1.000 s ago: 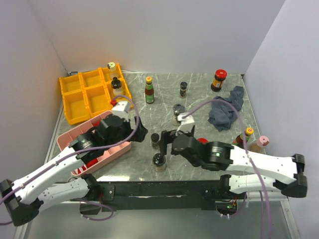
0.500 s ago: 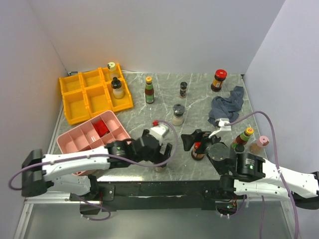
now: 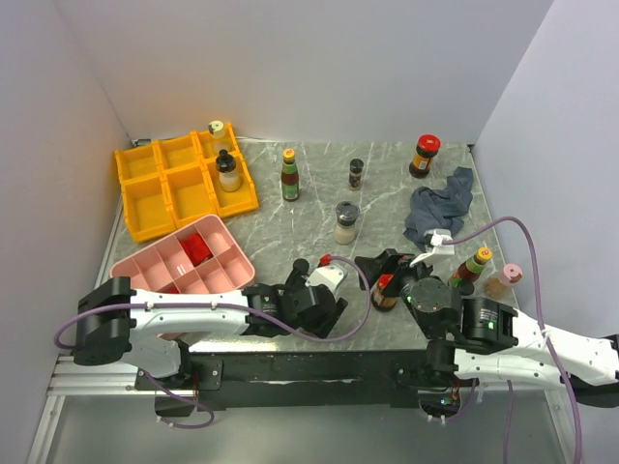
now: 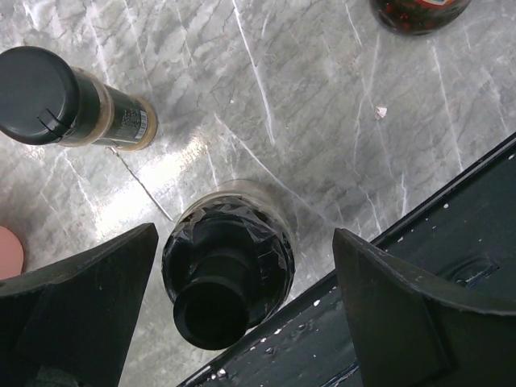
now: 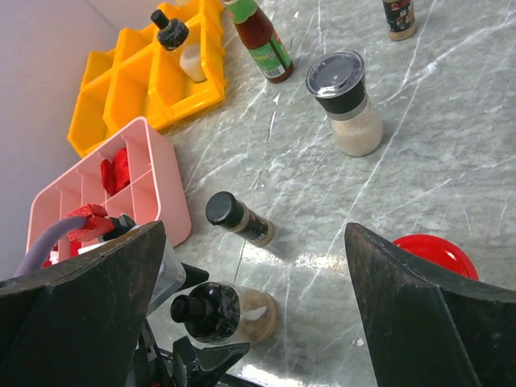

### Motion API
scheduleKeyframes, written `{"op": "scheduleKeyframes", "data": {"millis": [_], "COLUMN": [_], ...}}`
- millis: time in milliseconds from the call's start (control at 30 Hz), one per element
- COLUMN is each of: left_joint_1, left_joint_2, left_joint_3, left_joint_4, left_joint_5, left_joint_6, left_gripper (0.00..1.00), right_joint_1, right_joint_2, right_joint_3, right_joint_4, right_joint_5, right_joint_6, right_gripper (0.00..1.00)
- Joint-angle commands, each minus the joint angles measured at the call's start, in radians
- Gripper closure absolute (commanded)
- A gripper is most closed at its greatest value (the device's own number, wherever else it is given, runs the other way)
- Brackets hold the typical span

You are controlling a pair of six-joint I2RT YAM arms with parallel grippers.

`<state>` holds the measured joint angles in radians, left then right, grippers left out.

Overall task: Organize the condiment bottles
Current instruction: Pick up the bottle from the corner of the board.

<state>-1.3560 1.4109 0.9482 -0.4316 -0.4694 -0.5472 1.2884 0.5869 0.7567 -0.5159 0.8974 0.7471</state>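
The left hand point(image 4: 243, 234) hangs at the near edge of the table point(image 3: 300, 227). Its fingers are spread wide on either side of a black-topped jar point(image 4: 226, 274), with gaps on both sides, so it holds nothing. That jar stands upright, its long axis vertical and its top facing the wrist camera. Just beyond it, slightly left, stands a black-capped spice jar point(image 4: 74, 98). A red-lidded jar point(image 4: 419, 10) stands to the right, below the right hand point(image 5: 255, 234), which is also wide open and empty.

From overhead the left arm hides the black-topped jar. Only that view shows the cloth point(image 3: 440, 208) and the yellow-capped bottle point(image 3: 474, 263) at the right. The right wrist view adds the pale shaker point(image 5: 347, 101), green-labelled bottle point(image 5: 262, 36), yellow tray point(image 5: 121, 97) and pink tray point(image 5: 153, 181), all farther off.
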Motion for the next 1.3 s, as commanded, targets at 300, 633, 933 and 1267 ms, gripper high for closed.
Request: {"op": "scheduleKeyframes", "data": {"millis": [300, 633, 933, 1267], "left_joint_1": [-0.006, -0.006, 0.076, 0.501], "left_joint_2": [-0.053, -0.202, -0.283, -0.225], "left_joint_3": [-0.041, -0.031, 0.101, 0.204], "left_joint_4": [-0.052, -0.191, -0.389, -0.093], "left_joint_5": [0.012, -0.082, -0.331, -0.21], "left_joint_6": [-0.088, -0.218, -0.286, 0.024], "left_gripper": [0.21, 0.82, 0.99, 0.99], "right_joint_1": [-0.003, -0.003, -0.003, -0.003], "right_joint_2": [0.037, 0.051, 0.071, 0.099], "right_joint_3": [0.007, 0.009, -0.017, -0.03], "right_joint_4": [0.056, 0.076, 0.135, 0.166], "right_joint_5": [0.018, -0.002, -0.058, -0.094], "right_joint_6": [-0.002, -0.014, -0.023, -0.061], "right_gripper": [0.0, 0.0, 0.0, 0.0]}}
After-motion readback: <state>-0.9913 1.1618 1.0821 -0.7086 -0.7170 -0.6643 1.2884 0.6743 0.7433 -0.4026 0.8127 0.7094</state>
